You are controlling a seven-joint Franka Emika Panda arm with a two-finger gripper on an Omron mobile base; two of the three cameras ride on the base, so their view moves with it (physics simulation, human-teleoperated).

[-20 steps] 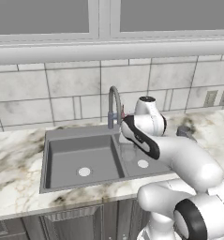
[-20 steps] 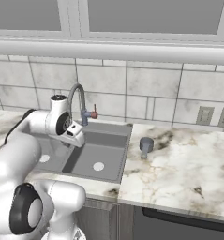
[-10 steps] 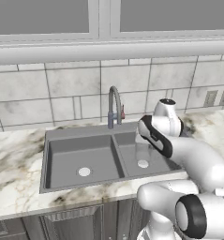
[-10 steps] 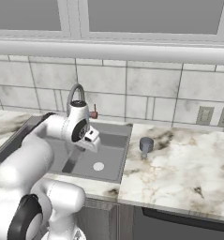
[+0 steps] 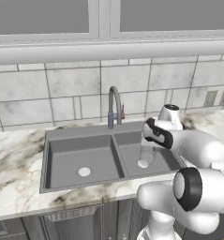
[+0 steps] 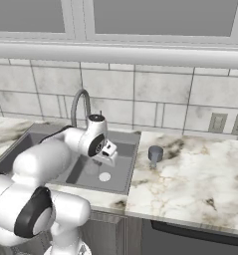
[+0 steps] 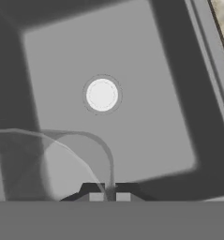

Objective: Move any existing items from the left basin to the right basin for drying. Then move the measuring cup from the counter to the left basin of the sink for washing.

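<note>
Grey tiled wall (image 5: 62, 93) below a wide window (image 5: 99, 18).

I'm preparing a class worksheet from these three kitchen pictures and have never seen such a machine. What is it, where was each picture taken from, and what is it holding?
All three pictures are computer-rendered. The white machine is a robot arm ending in a gripper with two fingers. Two cameras sit behind the arm, left and right, looking over a dark double sink set in a marble counter. The third camera rides on the hand and looks down into the narrower right basin. The gripper is shut on the rim of a clear glass, holding it over that basin. The wider left basin has nothing in it. A small grey measuring cup waits on the counter.
</note>
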